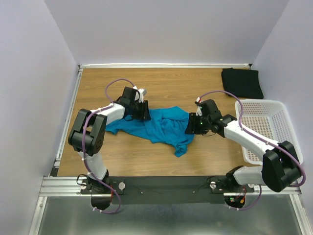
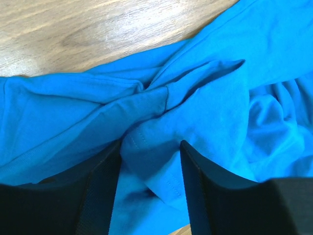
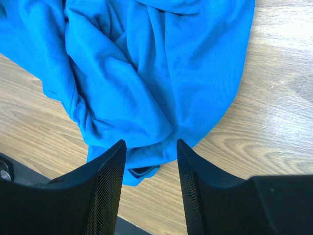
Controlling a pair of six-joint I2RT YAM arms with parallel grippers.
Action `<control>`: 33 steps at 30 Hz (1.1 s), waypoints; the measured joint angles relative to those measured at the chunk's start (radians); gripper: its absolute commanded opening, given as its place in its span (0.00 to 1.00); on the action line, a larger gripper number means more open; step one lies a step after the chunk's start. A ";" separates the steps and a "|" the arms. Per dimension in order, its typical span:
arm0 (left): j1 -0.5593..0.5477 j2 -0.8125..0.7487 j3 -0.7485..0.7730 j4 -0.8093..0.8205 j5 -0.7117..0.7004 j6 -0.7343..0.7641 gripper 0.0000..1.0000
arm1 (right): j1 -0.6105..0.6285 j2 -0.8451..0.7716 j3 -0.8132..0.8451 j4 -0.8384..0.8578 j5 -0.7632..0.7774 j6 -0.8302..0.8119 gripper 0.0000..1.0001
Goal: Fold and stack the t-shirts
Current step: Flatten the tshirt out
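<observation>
The left gripper [image 1: 143, 111] sits low over the left part of the teal-blue t-shirt [image 1: 164, 126], which lies crumpled and unfolded across the middle of the wooden table [image 1: 146, 164]. In the left wrist view a thick bunch of the shirt's cloth [image 2: 205, 112] fills the gap between the two black fingers [image 2: 100, 191], and creases run in toward that gap, so the left gripper [image 2: 149, 144] appears to be closing on the cloth.

Further right, the right gripper [image 1: 190, 124] hovers above the shirt's right edge. Its wrist view shows the shirt [image 3: 146, 73] narrowing to a rounded edge that runs beneath the fingertips [image 3: 110, 171], with bare wood showing lower in the gap. The right gripper [image 3: 149, 144] is not pinching that edge.

At the far right corner of the table lies the black t-shirt [image 1: 242, 82], folded into a rough square. Just in front of it stands the white perforated basket [image 1: 259, 102]. Inside, only its own holed floor and walls show, and neither shirt is in it. The right arm passes over its near left corner.
</observation>
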 measured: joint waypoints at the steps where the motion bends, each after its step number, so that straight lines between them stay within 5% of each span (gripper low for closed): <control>1: 0.000 0.000 -0.001 0.000 0.001 -0.001 0.51 | 0.000 0.000 0.000 0.000 0.000 0.000 0.53; 10: 0.000 -0.002 -0.002 -0.003 0.011 -0.014 0.41 | 0.000 0.000 0.000 0.000 0.000 0.000 0.53; 33: 0.000 -0.071 -0.042 0.006 0.076 -0.042 0.40 | 0.000 0.011 0.000 0.000 0.000 0.000 0.53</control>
